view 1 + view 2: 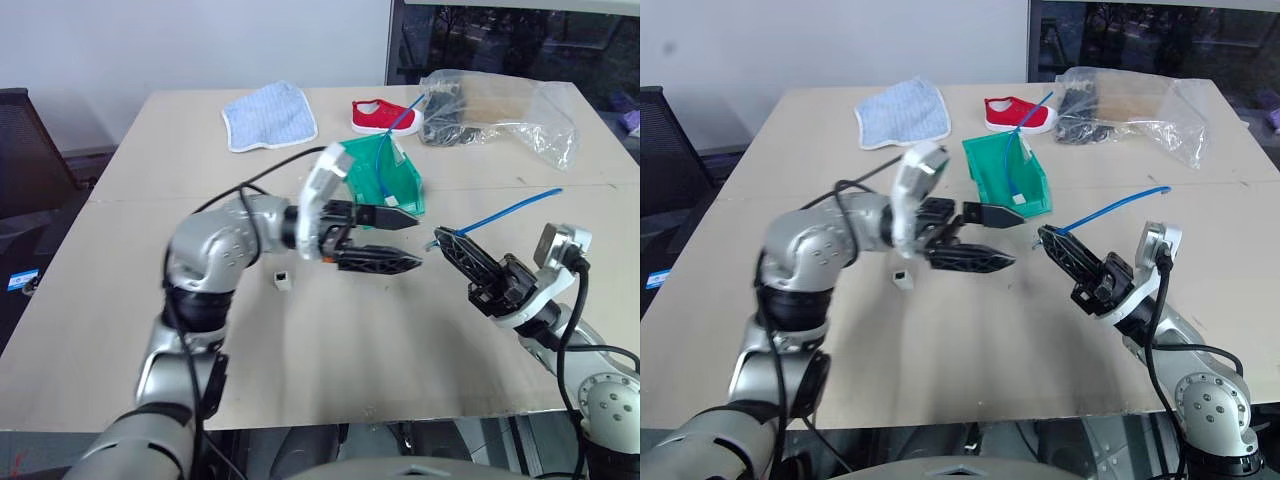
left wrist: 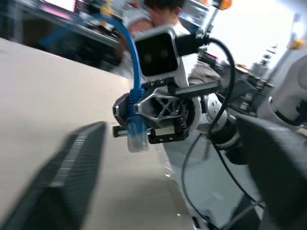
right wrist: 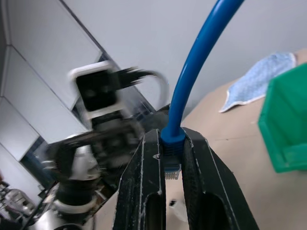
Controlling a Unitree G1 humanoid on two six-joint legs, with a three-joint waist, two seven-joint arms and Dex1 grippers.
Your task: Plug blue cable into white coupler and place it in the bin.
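A pale wooden table (image 1: pixel 330 340) is standing against a plain light wall, with dark windows off to one side. Above it, the blue cable (image 1: pixel 500 214) is hanging in the air, its plug end pinched between the closed fingers of the right gripper (image 1: pixel 442 241); the rest of the cable is arcing up and away toward the table's right edge. In the right wrist view the plug (image 3: pixel 171 168) is sitting squarely between the two black fingers.

Facing it, the left gripper (image 1: pixel 412 243) is reaching in from the left with its fingers spread wide and gripping nothing, near the cable's plug but apart from it.

The white coupler (image 1: pixel 282 280) is lying on the table below the left arm, untouched. Behind the grippers the bin (image 1: pixel 405 185) is sitting near the middle of the table, a second thin blue cord (image 1: pixel 1012 165) trailing over it.

Farther back, a blue-checked cloth (image 1: pixel 268 115), a red shoe (image 1: pixel 385 116) and a crumpled clear plastic bag (image 1: pixel 500 115) are lying along the far side.
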